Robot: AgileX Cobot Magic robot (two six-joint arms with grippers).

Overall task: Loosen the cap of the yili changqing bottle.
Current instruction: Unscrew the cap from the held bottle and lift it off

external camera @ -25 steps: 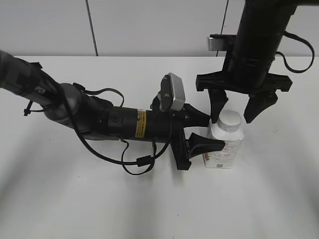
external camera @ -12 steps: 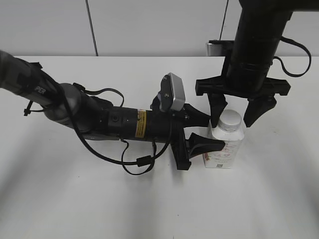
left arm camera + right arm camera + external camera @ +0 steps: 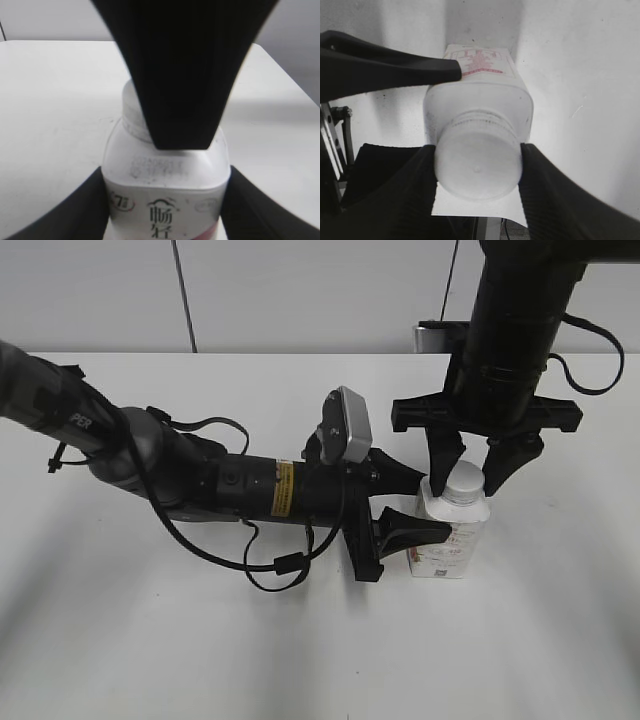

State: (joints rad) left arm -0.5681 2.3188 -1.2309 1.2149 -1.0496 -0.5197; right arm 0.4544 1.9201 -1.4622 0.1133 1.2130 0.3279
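The yili changqing bottle (image 3: 450, 535) stands upright on the white table (image 3: 150, 640), white with a red-pink label. My left gripper (image 3: 405, 502) reaches in from the left and is shut on the bottle's body (image 3: 165, 200), one finger on each side. The white cap (image 3: 464, 480) sits on the neck. My right gripper (image 3: 466, 472) comes straight down from above and is shut on the cap (image 3: 477, 167), its two fingers pressed against the ribbed rim. In the left wrist view a right finger hides most of the cap (image 3: 131, 112).
The left arm (image 3: 200, 485) lies low across the table's left half with a looped cable (image 3: 285, 565) under it. The right arm's column (image 3: 515, 330) stands over the bottle. A grey wall runs behind the table's far edge.
My right gripper has come down over the cap and its fingers have closed from wide apart onto the cap's rim. The left gripper and the bottle have not moved.
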